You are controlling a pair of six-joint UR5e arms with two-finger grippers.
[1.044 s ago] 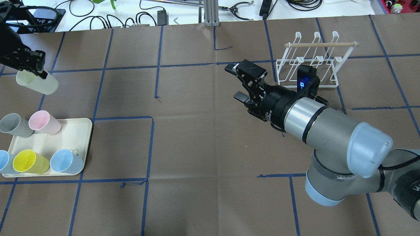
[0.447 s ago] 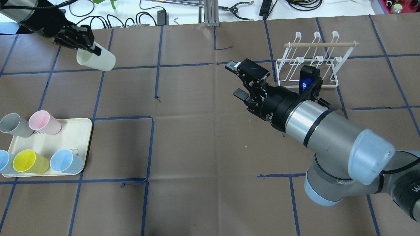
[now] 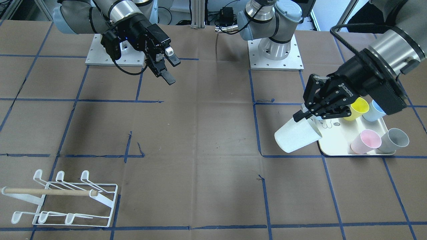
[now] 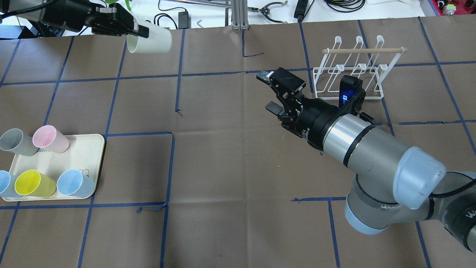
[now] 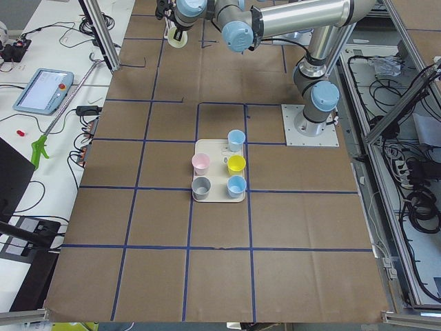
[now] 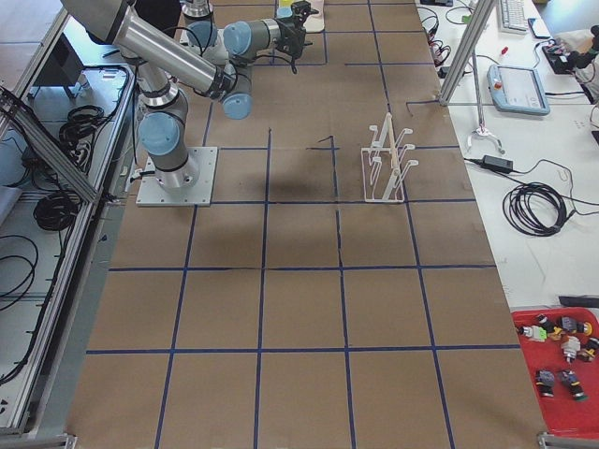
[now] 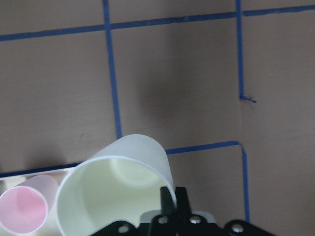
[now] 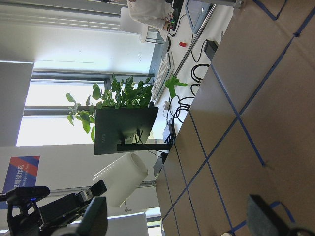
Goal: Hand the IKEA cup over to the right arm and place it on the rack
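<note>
Cream tray (image 4: 80,152) lies on a brown paper table cover (image 4: 230,175) gridded with blue tape (image 4: 172,167). Five cups stand on the tray, mouths up. In the overhead view the tray's upper row has a pink cup (image 4: 50,139) and a grey cup (image 4: 16,142), with the grey one at the tray's corner. The tray's lower row has a yellow cup (image 4: 33,183) in the middle, one blue cup (image 4: 74,183) beside it and a second blue cup (image 4: 5,184) on its other side, cut by the view's edge. A small line drawing (image 4: 85,172) is on the tray's bare part, just above the first blue cup. A teach pendant (image 5: 43,89) lies on a white bench, well apart from the tray. A red bin (image 6: 560,369) of small items sits far from the tray, at the table's opposite end.
</note>
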